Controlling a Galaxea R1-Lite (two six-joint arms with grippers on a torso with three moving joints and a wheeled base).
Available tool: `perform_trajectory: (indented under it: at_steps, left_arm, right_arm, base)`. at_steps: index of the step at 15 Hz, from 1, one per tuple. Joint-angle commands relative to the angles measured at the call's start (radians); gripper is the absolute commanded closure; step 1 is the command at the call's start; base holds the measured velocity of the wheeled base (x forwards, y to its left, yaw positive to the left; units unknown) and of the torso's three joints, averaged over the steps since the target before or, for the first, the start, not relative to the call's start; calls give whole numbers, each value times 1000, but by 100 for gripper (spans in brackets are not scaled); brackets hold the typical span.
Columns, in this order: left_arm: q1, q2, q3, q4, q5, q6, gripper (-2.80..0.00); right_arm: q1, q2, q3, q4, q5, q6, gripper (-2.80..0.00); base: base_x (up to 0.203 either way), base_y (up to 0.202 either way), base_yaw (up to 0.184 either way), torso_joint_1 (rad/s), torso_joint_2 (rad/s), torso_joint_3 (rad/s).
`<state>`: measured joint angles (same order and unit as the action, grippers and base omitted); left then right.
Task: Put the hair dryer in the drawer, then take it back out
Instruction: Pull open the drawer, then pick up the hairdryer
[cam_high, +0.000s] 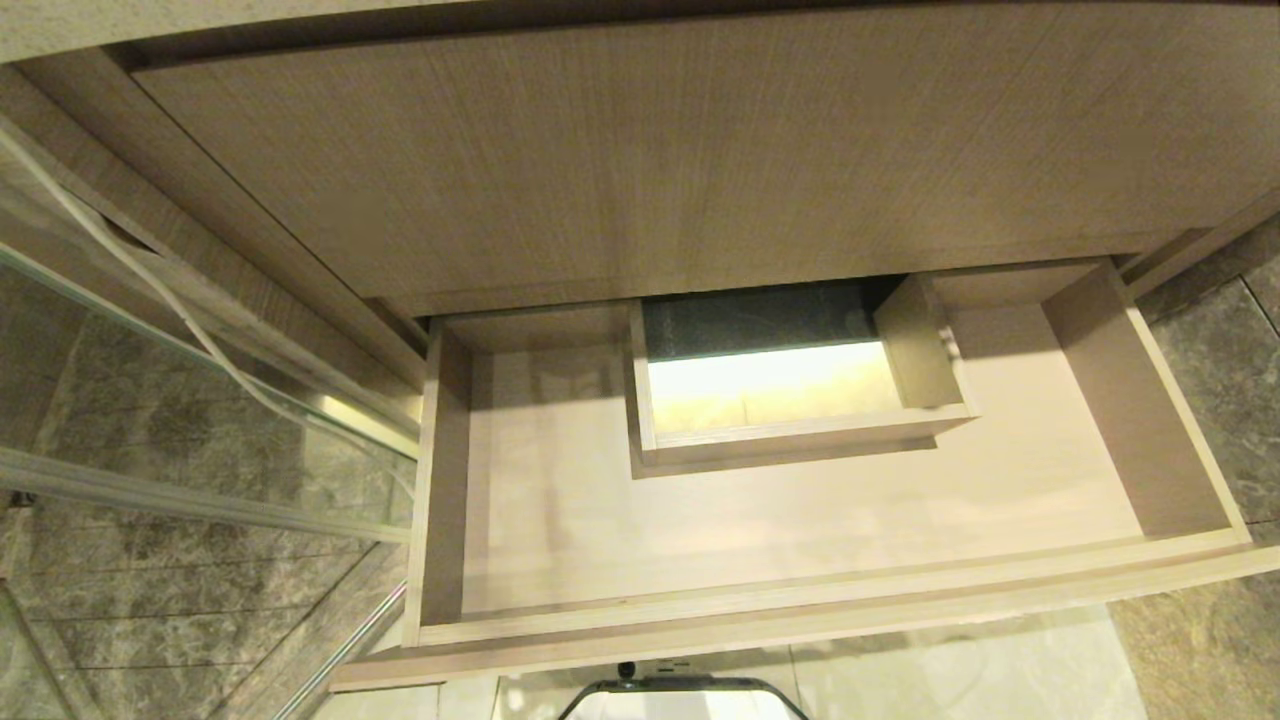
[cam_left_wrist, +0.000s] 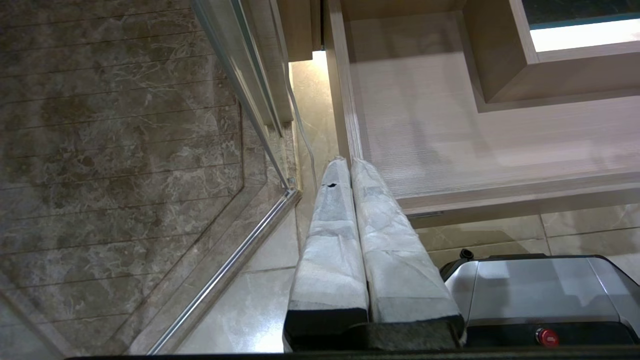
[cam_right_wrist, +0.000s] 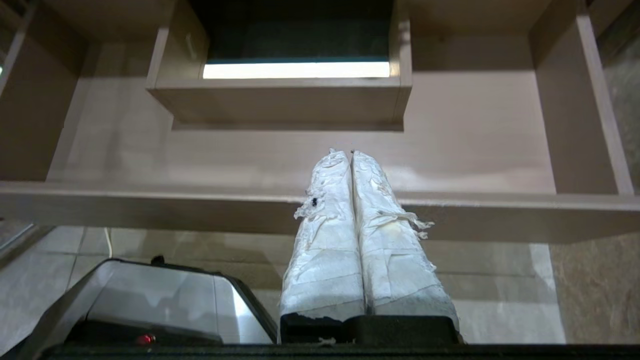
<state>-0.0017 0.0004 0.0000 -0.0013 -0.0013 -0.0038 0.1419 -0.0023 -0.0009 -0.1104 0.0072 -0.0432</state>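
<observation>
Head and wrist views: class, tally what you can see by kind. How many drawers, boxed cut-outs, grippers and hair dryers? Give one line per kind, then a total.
Drawers: 1, the drawer, pulled open
Boxed cut-outs: 1, the boxed cut-out at its back centre
Grippers: 2, the left gripper and right gripper, both shut, empty
Hair dryers: 0
Total: 4

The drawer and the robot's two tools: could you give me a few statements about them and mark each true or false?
1. The drawer stands pulled open. True.
2. A hair dryer lies inside the drawer. False: no hair dryer shows in any view, and the visible drawer floor is bare.
3. The right tool has its wrapped fingers pressed together, holding nothing. True.
4. The left tool is spread wide open. False: its fingers are shut.
5. A boxed cut-out sits at the back centre of the drawer. True.
</observation>
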Motion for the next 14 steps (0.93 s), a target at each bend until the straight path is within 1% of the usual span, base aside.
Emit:
perform_trajectory:
  at_steps: [1,3,5,14]
  left_arm:
    - [0,0,0,0,0,-1,0]
    - [0,0,2,0,0,-1,0]
    - [0,0,2,0,0,-1,0]
    - [0,0,0,0,0,-1,0]
  right_arm:
    - [2,-38,41,0,1,-5,0]
    - [1,-38,41,0,5,-16,0]
    - [1,-38,41,0,0,-3,0]
    - [1,-38,41,0,-1,-4,0]
  base:
    - [0,0,0,0,0,0]
    - [0,0,0,0,0,0]
    - [0,0,0,0,0,0]
    - [0,0,0,0,0,0]
